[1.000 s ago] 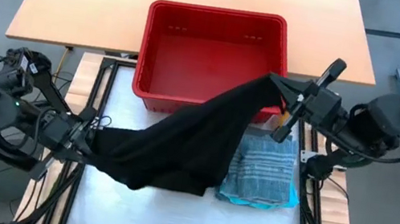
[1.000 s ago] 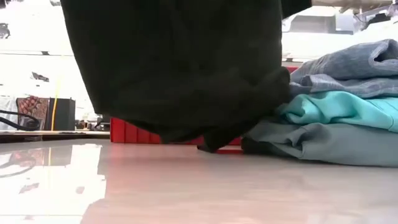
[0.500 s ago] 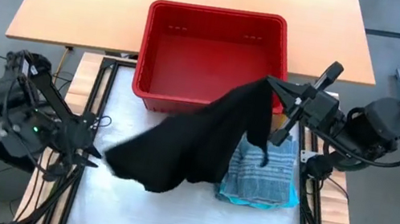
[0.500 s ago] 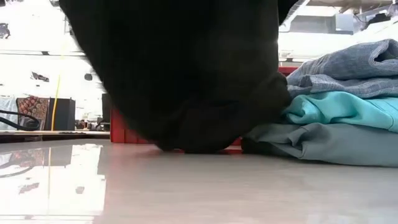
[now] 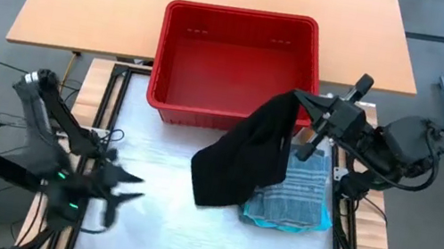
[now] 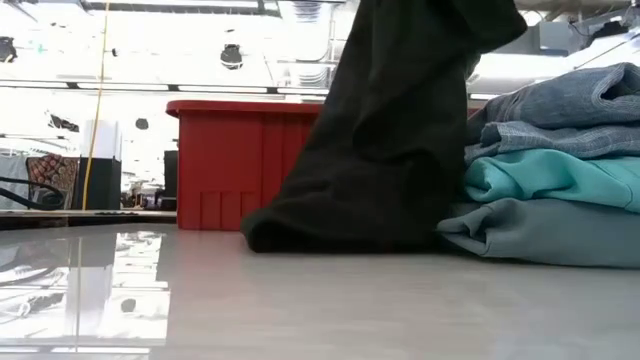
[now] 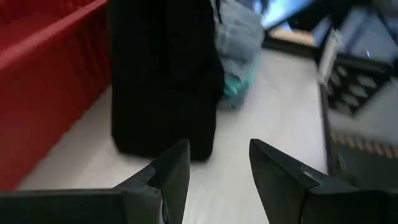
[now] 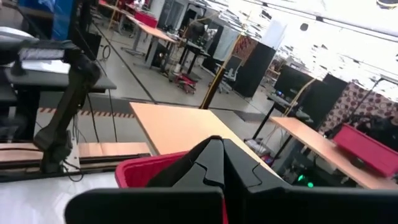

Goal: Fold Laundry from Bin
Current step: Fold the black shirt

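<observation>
At the near-left corner of the tabletop (image 5: 151, 221) the left pincer (image 5: 128, 188) hovers with its two fingers parted and nothing between them — the pale surface shows in the gap. Ahead of it, well apart, a black garment (image 5: 244, 155) hangs in a long drape, its lower end resting on the tabletop just in front of the red bin (image 5: 234, 63). The bin stands beyond the left pincer and slightly to its right, and its inside shows only red plastic. Up at the top of the drape, the right pincer (image 5: 303, 100) is clamped shut on the black garment — it sits by the bin's near right corner, with the cloth falling away below and to its left. Beneath the right pincer lies a folded stack (image 5: 296, 196): a blue-grey striped cloth on top, teal under it, grey-green at the bottom. The hanging garment touches the stack's left side.
</observation>
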Robot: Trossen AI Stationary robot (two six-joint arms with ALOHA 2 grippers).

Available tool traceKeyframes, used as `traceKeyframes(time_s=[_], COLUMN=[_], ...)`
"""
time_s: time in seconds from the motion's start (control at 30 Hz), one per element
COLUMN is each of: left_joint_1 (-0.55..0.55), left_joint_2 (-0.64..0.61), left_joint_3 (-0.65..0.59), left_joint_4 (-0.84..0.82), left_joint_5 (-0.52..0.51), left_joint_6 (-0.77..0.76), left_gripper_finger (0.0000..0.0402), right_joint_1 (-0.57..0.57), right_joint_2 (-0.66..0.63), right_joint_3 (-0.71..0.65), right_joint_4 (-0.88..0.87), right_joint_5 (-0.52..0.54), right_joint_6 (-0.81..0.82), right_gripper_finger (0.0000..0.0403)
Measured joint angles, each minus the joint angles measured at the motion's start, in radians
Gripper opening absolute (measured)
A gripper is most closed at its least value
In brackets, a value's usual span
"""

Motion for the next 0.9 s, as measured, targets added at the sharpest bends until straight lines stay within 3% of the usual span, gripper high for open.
traceKeyframes(time_s=[0.17, 0.27, 0.4, 0.57, 0.77, 0.9], left_joint_1=[0.127, 0.231, 0.355, 0.477, 0.586, 0.64], left_joint_2=[0.084, 0.174, 0.321, 0.481, 0.571, 0.598], left_joint_3=[-0.249, -0.299, -0.306, -0.305, -0.295, -0.294], left_joint_4=[0.603, 0.904, 1.153, 1.298, 1.344, 1.353], left_joint_5=[-0.046, -0.038, 0.004, 0.154, 0.049, 0.151], left_joint_6=[0.226, 0.427, 0.671, 0.7, 0.672, 0.675], left_gripper_finger=[0.0156, 0.0156, 0.0156, 0.0156, 0.0156, 0.0156], right_joint_1=[-0.012, -0.022, -0.021, -0.019, -0.006, -0.002], right_joint_2=[0.0, 0.0, 0.0, -0.003, -0.006, -0.006], right_joint_3=[0.0, 0.0, 0.0, 0.0, 0.0, 0.0], right_joint_4=[0.007, 0.007, 0.005, 0.004, 0.004, 0.003], right_joint_5=[0.011, 0.011, 0.01, 0.009, 0.0, -0.033], right_joint_6=[0.002, 0.002, 0.002, 0.001, 0.0, -0.003], right_gripper_finger=[0.0014, 0.0014, 0.0015, 0.0015, 0.0016, 0.0016])
